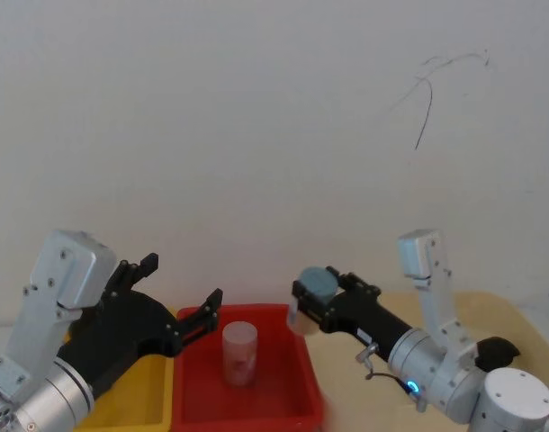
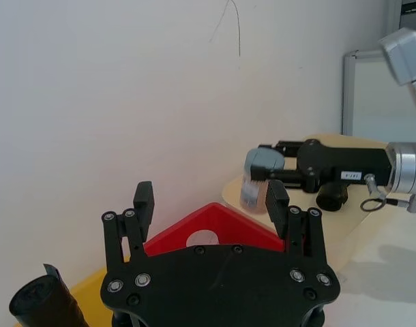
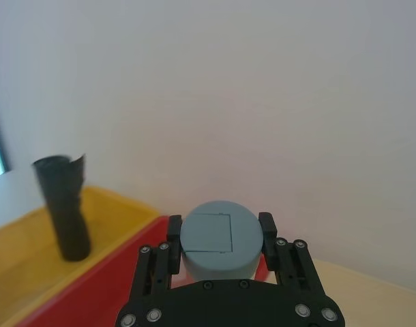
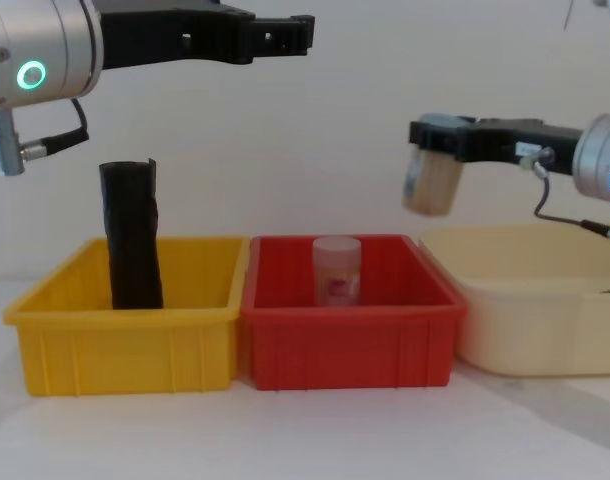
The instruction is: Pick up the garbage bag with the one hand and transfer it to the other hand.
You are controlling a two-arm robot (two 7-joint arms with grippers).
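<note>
The garbage bag (image 4: 132, 236) stands upright in the yellow bin (image 4: 125, 318), untouched, so the pick-up has not begun; the left gripper (image 4: 285, 33) hangs high above and on the near side of it, its fingers spread apart and holding nothing. The right gripper (image 4: 437, 140) is clamped on a grey-lidded jar (image 4: 431, 180) (not the task's thing), held in the air between the red bin (image 4: 347, 325) and the cream bin (image 4: 545, 300). By my judgement the step in hand is still the approach: the left gripper would need to come down and forward toward the roll, straddle its upper part and close; the right gripper would first have to be rid of its jar before it could receive anything.

The bag is a slim, tall cylinder of crinkled black film, matte, its top edge ragged and rising above the bin wall; it should give a little under pressure. The bins are smooth moulded plastic with ribbed sides; below the right gripper and to its left, a translucent lidded jar (image 4: 337, 270) stands in the red one.
</note>
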